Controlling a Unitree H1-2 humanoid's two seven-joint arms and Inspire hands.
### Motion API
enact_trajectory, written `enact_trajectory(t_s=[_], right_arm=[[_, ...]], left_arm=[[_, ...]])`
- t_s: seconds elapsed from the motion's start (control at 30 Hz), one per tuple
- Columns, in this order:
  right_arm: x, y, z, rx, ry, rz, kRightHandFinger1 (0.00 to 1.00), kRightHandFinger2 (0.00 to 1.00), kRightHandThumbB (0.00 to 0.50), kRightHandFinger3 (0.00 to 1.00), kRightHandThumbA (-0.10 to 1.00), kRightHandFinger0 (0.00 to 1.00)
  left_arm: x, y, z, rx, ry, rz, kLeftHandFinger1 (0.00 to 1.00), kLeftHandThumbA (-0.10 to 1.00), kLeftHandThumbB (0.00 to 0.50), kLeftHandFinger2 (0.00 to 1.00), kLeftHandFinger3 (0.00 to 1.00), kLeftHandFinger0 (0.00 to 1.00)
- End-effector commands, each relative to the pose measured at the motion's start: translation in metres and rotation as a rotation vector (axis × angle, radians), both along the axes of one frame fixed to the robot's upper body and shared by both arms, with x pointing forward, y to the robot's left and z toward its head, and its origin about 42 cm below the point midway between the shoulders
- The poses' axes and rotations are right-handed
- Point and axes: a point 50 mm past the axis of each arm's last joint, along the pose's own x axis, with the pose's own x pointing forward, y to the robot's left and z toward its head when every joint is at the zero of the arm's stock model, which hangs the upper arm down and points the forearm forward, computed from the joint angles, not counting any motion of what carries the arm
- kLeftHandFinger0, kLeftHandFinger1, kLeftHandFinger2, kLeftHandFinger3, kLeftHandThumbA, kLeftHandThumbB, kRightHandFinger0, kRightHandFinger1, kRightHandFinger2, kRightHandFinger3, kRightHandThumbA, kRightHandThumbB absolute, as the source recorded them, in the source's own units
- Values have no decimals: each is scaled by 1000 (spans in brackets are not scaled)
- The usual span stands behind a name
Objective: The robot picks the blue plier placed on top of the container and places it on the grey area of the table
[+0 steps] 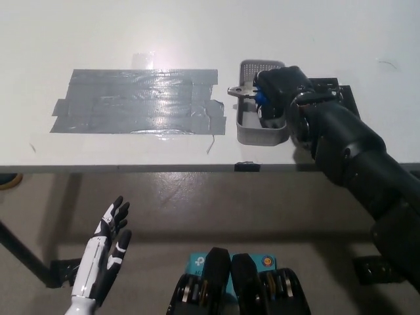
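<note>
One plier (248,92), blue-handled with metal jaws, sits over the top of the grey container (260,131); its jaws stick out past the container's left rim. The black right hand (279,95) is closed around the blue handles, over the container. One container stands on the white table (197,33), just right of the grey area (138,102), a patch of taped strips. The plier's jaws point towards that patch without reaching it. The white left hand (104,252) rests low at the left, below the table edge, fingers spread and holding nothing.
</note>
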Motion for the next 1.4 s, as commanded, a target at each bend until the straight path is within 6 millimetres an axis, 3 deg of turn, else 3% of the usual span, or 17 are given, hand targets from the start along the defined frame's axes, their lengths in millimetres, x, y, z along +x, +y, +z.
enact_trajectory(t_s=[0.0, 0.07, 0.2, 0.3, 0.37, 0.4, 0.47, 0.67, 0.77, 0.9, 0.97, 1.03, 1.1, 1.17, 1.23, 1.27, 1.37], right_arm=[[15, -13, 63, -19, -262, 46, 177, 532, 234, 427, -100, 14], [17, -10, 78, -15, -291, 65, 540, 993, 183, 380, -100, 122], [18, -4, 101, -7, -356, 103, 599, 1000, 219, 329, -100, 156], [19, 1, 122, -38, -410, 137, 459, 871, 236, 329, -100, 38], [20, 3, 129, -49, -409, 138, 478, 895, 223, 355, -100, 45], [20, 5, 137, -41, -417, 144, 564, 972, 210, 375, -100, 93], [19, 10, 150, -22, -455, 161, 568, 977, 220, 318, -100, 77], [14, 39, 166, 10, -527, 232, 350, 761, 259, 294, -100, 0], [8, 69, 160, 15, -509, 275, 208, 615, 261, 308, -100, 0], [-2, 108, 142, 5, -469, 307, 245, 705, 260, 367, -100, 0], [-10, 132, 133, 21, -440, 330, 221, 666, 287, 387, -100, 0], [-18, 152, 127, 47, -413, 342, 146, 498, 369, 504, -43, 0], [-26, 169, 121, 64, -402, 361, 71, 434, 293, 264, -99, 0], [-30, 177, 114, 74, -376, 362, 126, 543, 334, 280, -100, 0], [-35, 185, 101, 54, -356, 370, 158, 604, 301, 412, -100, 0], [-36, 186, 95, 68, -333, 370, 177, 612, 299, 477, -100, 0], [-43, 190, 68, 81, -303, 377, 134, 505, 305, 447, -100, 0]], left_arm=[[4, 2, 8, 6, -49, -16, 1000, 910, 137, 1000, 1000, 1000], [4, 2, 9, -3, -46, -17, 1000, 906, 135, 1000, 1000, 1000], [2, 4, 8, -7, -43, -16, 1000, 904, 133, 1000, 1000, 1000], [2, 4, 8, -4, -40, -15, 1000, 909, 133, 1000, 1000, 1000], [3, 4, 8, -4, -41, -17, 1000, 909, 128, 1000, 1000, 1000], [2, 4, 8, 0, -44, -16, 1000, 910, 120, 1000, 1000, 1000], [3, 4, 8, 2, -46, -15, 1000, 911, 119, 1000, 1000, 1000], [2, 4, 9, 9, -42, -12, 1000, 915, 134, 1000, 1000, 1000], [-1, 2, 8, 4, -34, -14, 1000, 921, 127, 1000, 1000, 1000], [-5, 1, 7, 3, -29, -1, 1000, 914, 127, 1000, 1000, 1000], [-7, 0, 7, 9, -25, 2, 1000, 920, 129, 1000, 1000, 1000], [-7, -2, 6, 3, -32, -1, 1000, 916, 122, 1000, 1000, 1000], [-5, -3, 7, 2, -35, -1, 1000, 919, 125, 1000, 1000, 1000], [-8, -6, 6, -1, -28, 0, 1000, 923, 125, 1000, 1000, 1000], [-9, -8, 5, 8, -20, -6, 1000, 937, 126, 1000, 1000, 1000], [-8, -10, 6, 12, -12, -12, 1000, 938, 117, 1000, 1000, 1000], [-17, -9, 2, 21, -5, -13, 1000, 917, 92, 1000, 1000, 1000]])
